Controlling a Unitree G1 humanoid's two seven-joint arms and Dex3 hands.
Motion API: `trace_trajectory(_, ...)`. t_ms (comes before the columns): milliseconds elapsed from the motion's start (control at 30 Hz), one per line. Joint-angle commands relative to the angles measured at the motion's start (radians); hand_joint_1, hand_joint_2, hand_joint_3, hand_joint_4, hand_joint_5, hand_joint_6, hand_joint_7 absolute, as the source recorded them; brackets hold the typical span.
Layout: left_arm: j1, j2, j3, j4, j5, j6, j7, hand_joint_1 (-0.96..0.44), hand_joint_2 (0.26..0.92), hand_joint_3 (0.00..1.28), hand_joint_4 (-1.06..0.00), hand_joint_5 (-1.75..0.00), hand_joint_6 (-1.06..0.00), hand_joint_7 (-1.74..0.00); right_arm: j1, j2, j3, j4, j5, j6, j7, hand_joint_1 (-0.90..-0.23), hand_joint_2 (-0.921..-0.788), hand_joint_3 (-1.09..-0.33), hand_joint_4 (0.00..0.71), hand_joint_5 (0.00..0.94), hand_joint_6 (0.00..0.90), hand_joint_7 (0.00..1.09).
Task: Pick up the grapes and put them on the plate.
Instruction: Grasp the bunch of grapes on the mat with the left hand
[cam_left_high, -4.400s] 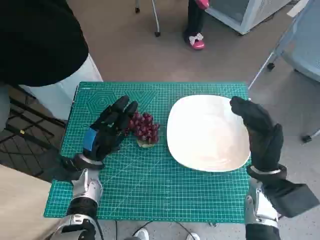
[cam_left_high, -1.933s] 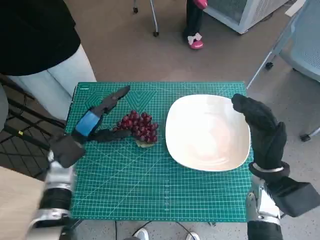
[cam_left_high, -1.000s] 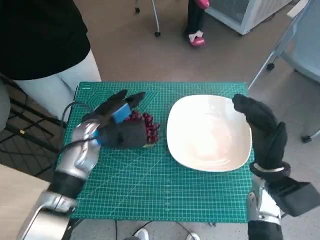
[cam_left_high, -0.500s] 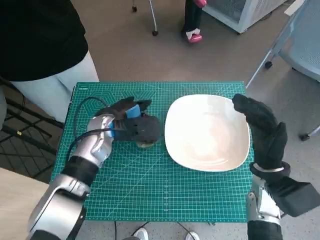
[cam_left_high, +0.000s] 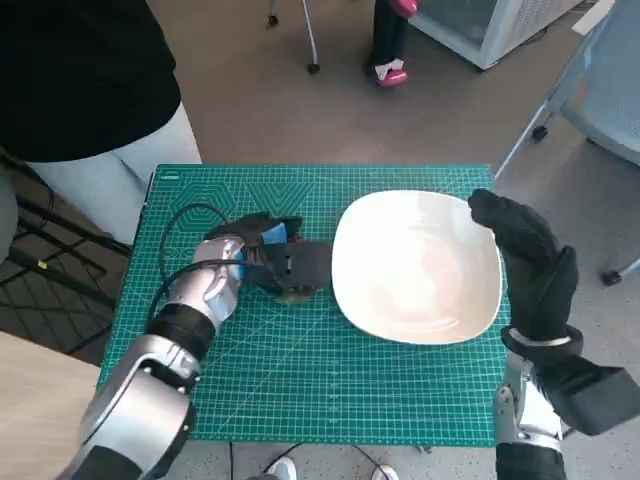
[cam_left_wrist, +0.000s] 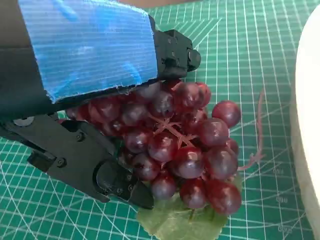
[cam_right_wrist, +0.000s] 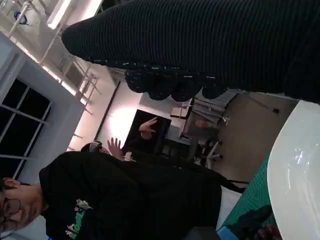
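A bunch of dark red grapes (cam_left_wrist: 186, 146) with a green leaf (cam_left_wrist: 179, 221) lies on the green cutting mat (cam_left_high: 300, 380), just left of the white plate (cam_left_high: 420, 270). My left hand (cam_left_high: 272, 260) wraps over the bunch, and in the head view only the leaf (cam_left_high: 295, 293) peeks out below it. The left wrist view shows the taped back (cam_left_wrist: 90, 50) above the grapes and black fingers (cam_left_wrist: 100, 170) curled under them. My right hand (cam_left_high: 527, 262) hovers above the plate's right rim, holding nothing. The plate (cam_right_wrist: 296, 172) has nothing on it.
A person in a black top (cam_left_high: 70, 70) stands close to the mat's far left corner. Beyond the table are chair legs and a foot in a pink shoe (cam_left_high: 390, 75). A wheeled chair (cam_left_high: 600, 90) stands at the far right.
My left hand swung in from the left, came down over the grapes and closed round them, edging toward the plate. The right hand has stayed in place.
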Motion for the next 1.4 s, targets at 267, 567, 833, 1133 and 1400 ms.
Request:
trace_trajectory(267, -0.006, -0.024, -0.020, 0.056, -0.011, 0.012, 0.007, -0.08, 0.744, 0.01, -0.06, -0.02, -0.22, -0.02, 0.032, 0.000, -0.004, -0.008, 0.006, 0.020, -0.001, -0.624, -0.921, -0.863, 0.385, 0.001, 0.106, 0.31)
trace_trajectory(567, -0.006, -0.024, -0.032, 0.062, -0.014, 0.016, 0.020, -0.04, 0.752, 0.01, -0.11, -0.02, -0.26, -0.02, 0.035, 0.004, -0.002, -0.008, 0.004, 0.020, -0.002, -0.624, -0.921, -0.863, 0.385, 0.001, 0.109, 0.30)
trace_trajectory(833, 0.001, -0.019, -0.050, 0.056, -0.010, 0.005, 0.039, 0.05, 0.792, 0.02, -0.32, -0.29, -0.33, -0.03, 0.038, 0.004, 0.001, -0.016, 0.004, 0.027, -0.002, -0.626, -0.921, -0.862, 0.385, 0.001, 0.112, 0.30)
trace_trajectory(1133, 0.024, 0.000, -0.117, 0.043, 0.045, -0.032, 0.146, 0.33, 0.916, 0.17, -0.55, -1.32, -0.70, -0.19, 0.046, 0.003, 0.001, -0.030, 0.005, 0.035, -0.001, -0.626, -0.921, -0.863, 0.384, 0.000, 0.113, 0.29)
trace_trajectory(1400, 0.029, 0.005, -0.134, 0.054, 0.054, -0.043, 0.201, 0.02, 0.920, 0.21, -0.48, -1.46, -0.55, -1.12, 0.045, 0.004, 0.001, -0.031, 0.007, 0.038, 0.001, -0.625, -0.921, -0.864, 0.384, 0.000, 0.115, 0.29)
